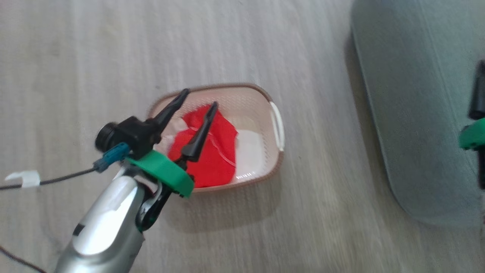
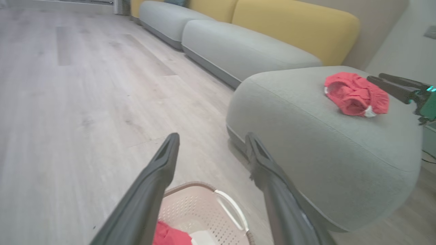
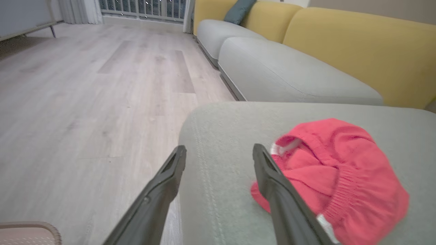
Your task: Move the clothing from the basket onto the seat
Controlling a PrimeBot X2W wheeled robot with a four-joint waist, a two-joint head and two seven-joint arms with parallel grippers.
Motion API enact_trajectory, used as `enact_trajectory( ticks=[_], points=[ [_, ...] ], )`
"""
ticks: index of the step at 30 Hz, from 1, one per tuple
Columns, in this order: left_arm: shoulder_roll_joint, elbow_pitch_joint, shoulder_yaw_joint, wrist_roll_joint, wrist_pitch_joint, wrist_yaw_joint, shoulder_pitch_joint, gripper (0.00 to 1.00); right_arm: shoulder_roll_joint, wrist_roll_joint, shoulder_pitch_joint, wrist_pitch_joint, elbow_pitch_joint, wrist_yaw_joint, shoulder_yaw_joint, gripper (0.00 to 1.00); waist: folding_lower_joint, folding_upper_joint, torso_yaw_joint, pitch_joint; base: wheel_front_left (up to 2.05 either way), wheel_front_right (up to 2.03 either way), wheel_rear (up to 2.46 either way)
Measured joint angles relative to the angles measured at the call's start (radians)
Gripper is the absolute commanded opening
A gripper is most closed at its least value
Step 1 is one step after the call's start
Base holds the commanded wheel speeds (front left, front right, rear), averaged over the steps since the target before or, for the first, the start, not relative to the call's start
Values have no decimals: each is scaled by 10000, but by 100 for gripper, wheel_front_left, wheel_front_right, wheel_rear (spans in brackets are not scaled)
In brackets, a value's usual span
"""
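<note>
Head view: the left gripper [image 1: 200, 98] hangs, fingers spread and empty, over the cream perforated plastic basket [image 1: 261, 110], seemingly to take the bright red fabric garment [image 1: 216, 151] inside. Left wrist view: another red garment [image 2: 356, 93] lies on the big grey upholstered seat [image 2: 306, 136]. Right wrist view: the right gripper [image 3: 219, 149] gapes empty just beside it.

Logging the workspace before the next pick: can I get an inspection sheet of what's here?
Surface: pale wood floor; the basket stands on it.
Job's things: basket holds one red garment; a second garment lies on the grey seat.
Clutter: nothing seen.
Grippers: left gripper open, fingers above the basket, holding nothing; right gripper open over the seat at the second garment, not gripping it.
Cables: dark cable with a white tag runs off the left wrist.
Surroundings: grey sofa with yellow backs, teal cushion.
</note>
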Motion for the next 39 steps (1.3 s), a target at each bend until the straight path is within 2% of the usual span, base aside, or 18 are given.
enact_trajectory(
  ticks=[10,15,20,28,39],
  points=[
    [-474,953,2201,777,0,2,984,100,485,650,478,0,-888,0,1638,100,0,0,1396,-1274,0,0,0],
    [-786,1237,3641,1388,0,4,1236,100,867,853,483,0,-802,0,2474,100,0,0,1878,-1824,0,0,0],
    [-1106,1331,4608,1981,0,6,1494,100,1099,1034,518,0,-548,0,3037,100,0,0,2174,-2256,0,0,0],
    [-1409,1350,5381,2573,0,4,1986,100,1509,1083,1152,0,-451,0,3281,100,0,0,2184,-2767,0,0,0],
    [-1666,1143,5858,2867,0,2,2940,100,1730,1055,1912,0,-598,-2,2963,100,0,0,1599,-3276,0,0,0]
  ],
)
